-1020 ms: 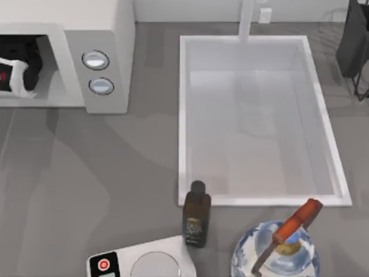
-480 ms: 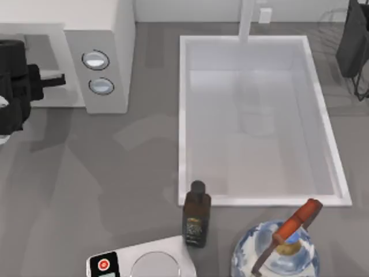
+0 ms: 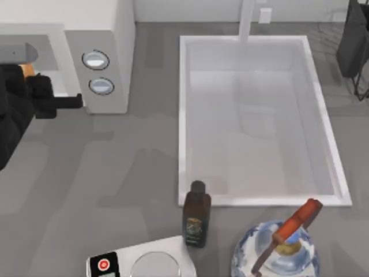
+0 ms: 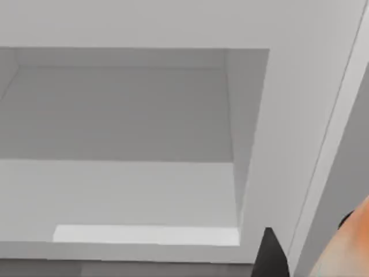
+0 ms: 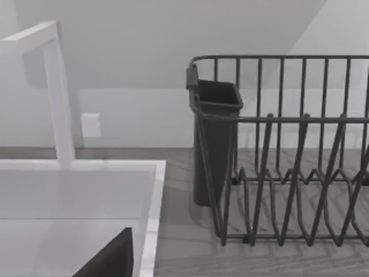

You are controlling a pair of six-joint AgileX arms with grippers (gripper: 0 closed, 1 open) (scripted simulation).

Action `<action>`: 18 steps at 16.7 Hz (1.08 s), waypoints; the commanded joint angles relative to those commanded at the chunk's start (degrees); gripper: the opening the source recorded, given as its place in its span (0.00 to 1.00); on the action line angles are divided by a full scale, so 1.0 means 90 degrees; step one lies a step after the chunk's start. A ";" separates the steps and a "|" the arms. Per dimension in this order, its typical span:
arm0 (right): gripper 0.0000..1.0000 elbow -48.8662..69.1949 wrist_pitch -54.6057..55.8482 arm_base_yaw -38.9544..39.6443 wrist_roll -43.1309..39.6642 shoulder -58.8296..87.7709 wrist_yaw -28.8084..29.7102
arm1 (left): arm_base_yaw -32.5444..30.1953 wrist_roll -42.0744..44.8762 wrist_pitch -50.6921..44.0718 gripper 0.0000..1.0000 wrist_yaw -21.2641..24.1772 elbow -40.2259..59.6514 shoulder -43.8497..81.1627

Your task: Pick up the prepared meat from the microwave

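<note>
Prepared meat (image 3: 25,69) gripped between closed fingers of left gripper (image 3: 23,72), at nine o'clock, just outside microwave (image 3: 109,34) cavity. Best carried level, grip firm, clear of door frame. Right gripper parked near sink (image 3: 183,115), finger state unreadable.

Our grey bench (image 3: 115,167) carries the white microwave (image 3: 109,34) at ten o'clock, with the white sink (image 3: 256,46) set in from centre toward two o'clock. At six o'clock stand a dark bottle (image 3: 196,214) and a scale (image 3: 141,261); at five o'clock a blue-and-white kettle (image 3: 277,254); at two o'clock a dish rack (image 5: 288,150).
</note>
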 joint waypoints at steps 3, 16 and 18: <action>1.00 0.0000 0.0000 0.0000 0.0000 0.0000 0.0000 | -0.0022 -0.0006 -0.0013 0.00 0.0017 -0.0085 -0.0086; 1.00 0.0000 0.0000 0.0000 0.0000 0.0000 0.0000 | -0.0034 -0.0002 0.3597 0.00 0.0010 -0.0815 0.2771; 1.00 0.0000 0.0000 0.0000 0.0000 0.0000 0.0000 | -0.0036 0.0003 0.4565 0.00 0.0031 -0.1036 0.3410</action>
